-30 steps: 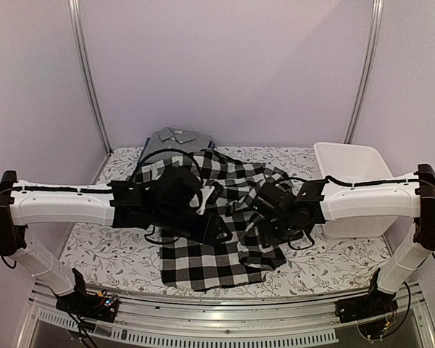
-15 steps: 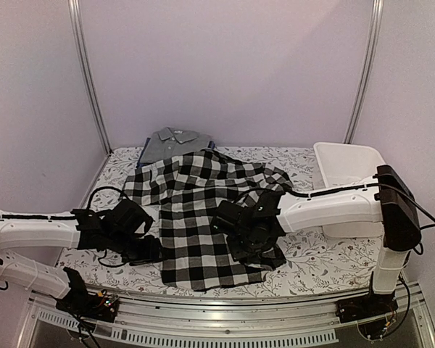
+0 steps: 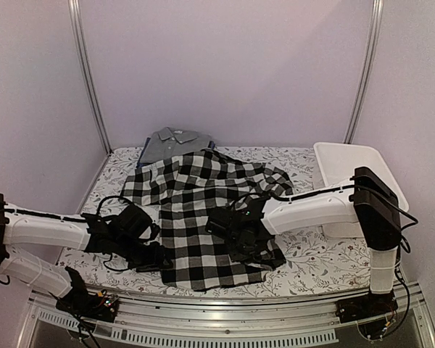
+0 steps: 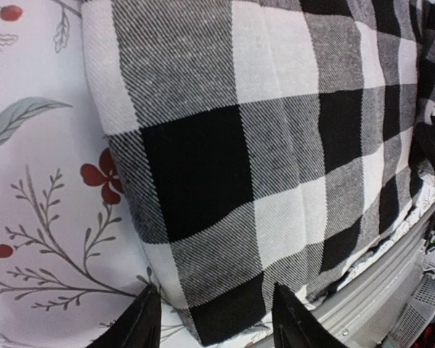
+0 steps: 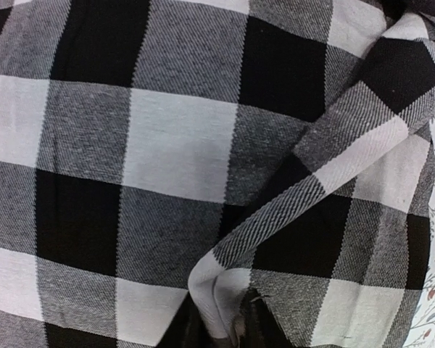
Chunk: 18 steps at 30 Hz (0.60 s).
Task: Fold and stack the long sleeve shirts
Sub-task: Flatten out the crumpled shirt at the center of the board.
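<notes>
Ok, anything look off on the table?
The black-and-white checked shirt is rumpled along its right side, with a diagonal ridge bunched at the right gripper; its left edge lies flat. Nothing looks damaged.

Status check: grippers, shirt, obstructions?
Left gripper open, straddling checked shirt near corner. Right gripper shut on a fold of it. Nothing in the way.

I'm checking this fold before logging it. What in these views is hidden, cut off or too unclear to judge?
Right end effector: its fingertips are cut off by the bottom edge of the right wrist view and blurred into the gripper's black housing in the top view, so its grip on the checked shirt is unclear.
Grey shirt: near part hidden under the checked shirt, top view.
Basket: near wall hidden behind the right arm, top view.
</notes>
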Available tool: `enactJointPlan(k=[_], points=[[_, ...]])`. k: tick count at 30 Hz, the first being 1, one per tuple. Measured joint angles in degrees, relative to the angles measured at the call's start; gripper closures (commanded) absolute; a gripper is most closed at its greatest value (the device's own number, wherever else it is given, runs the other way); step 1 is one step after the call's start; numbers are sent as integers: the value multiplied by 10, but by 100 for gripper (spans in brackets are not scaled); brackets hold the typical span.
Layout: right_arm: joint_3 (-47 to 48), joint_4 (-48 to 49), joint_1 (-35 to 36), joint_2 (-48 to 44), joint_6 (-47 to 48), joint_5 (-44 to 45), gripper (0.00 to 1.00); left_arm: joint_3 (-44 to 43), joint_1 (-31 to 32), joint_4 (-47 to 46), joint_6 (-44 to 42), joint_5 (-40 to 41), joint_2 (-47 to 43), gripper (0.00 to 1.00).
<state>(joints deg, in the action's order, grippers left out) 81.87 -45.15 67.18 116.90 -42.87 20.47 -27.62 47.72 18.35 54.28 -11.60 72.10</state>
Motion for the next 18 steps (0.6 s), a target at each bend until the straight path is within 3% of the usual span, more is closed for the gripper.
enactJointPlan(k=[3,5,6,11,18], points=[[-18,-6,-9,-6,-7,4,98,5,7,-14,0,-26,8,81],[-25,-17,-12,-11,-7,8,100,6,13,-18,1,-40,21,97],[-30,-25,-12,-17,-10,12,100,6,15,-19,0,-47,25,100],[-73,-76,-17,-74,-27,28,100,2,22,28,-9,-64,21,100],[-167,-176,-40,-223,-59,33,100,-41,10,189,-51,-68,-56,100]])
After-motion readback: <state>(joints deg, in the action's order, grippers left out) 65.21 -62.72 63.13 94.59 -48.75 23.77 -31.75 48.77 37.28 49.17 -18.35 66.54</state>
